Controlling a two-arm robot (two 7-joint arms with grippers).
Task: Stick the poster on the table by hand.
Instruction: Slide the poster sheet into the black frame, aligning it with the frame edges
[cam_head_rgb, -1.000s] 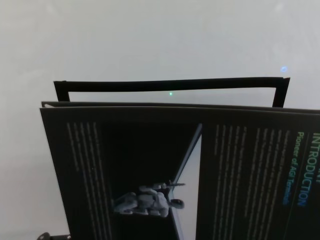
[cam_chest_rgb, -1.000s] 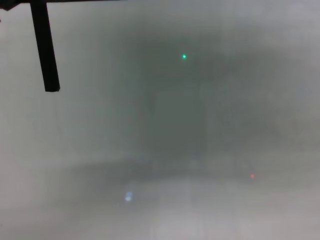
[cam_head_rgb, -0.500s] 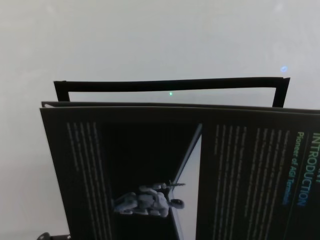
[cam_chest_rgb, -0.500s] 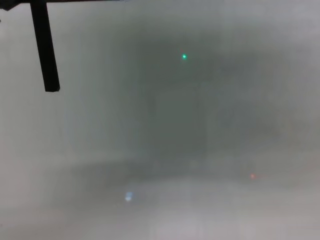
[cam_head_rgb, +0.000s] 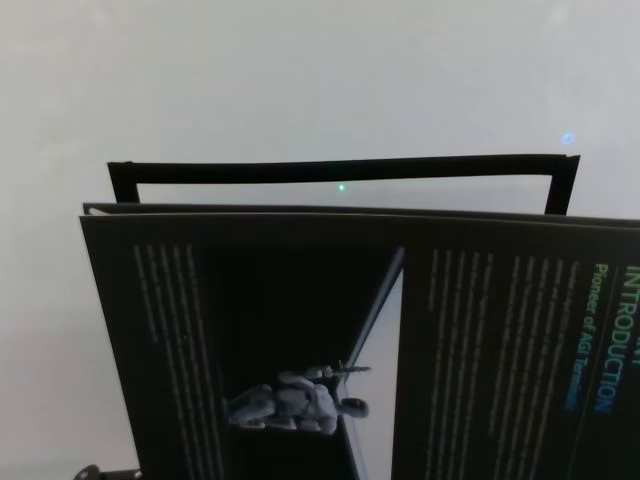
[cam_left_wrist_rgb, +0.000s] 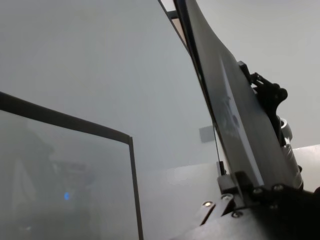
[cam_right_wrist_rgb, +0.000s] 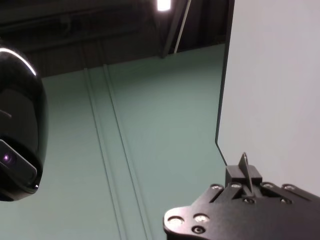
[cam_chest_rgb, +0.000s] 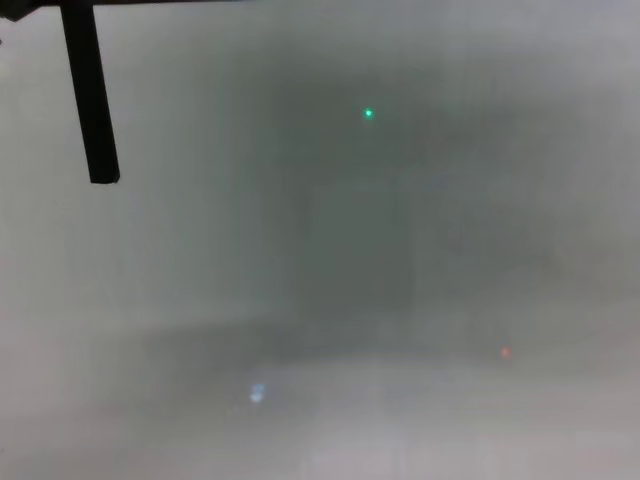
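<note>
The poster (cam_head_rgb: 300, 330) is held up in front of the head camera and fills the lower half of that view: black, with columns of pale text, a white slanted strip and a bluish robot picture. Behind it lies the pale table (cam_head_rgb: 300, 80). In the left wrist view the poster (cam_left_wrist_rgb: 235, 105) shows almost edge-on and runs down into my left gripper (cam_left_wrist_rgb: 237, 185), which is shut on its edge. My right gripper (cam_right_wrist_rgb: 244, 175) clamps a thin edge of the poster (cam_right_wrist_rgb: 270, 90). Neither gripper shows in the chest view.
A thin black rectangular frame (cam_head_rgb: 340, 168) lies on the table beyond the poster's top edge. One black bar of it (cam_chest_rgb: 90, 95) stands at the chest view's upper left. The robot's black head (cam_right_wrist_rgb: 20, 125) shows in the right wrist view.
</note>
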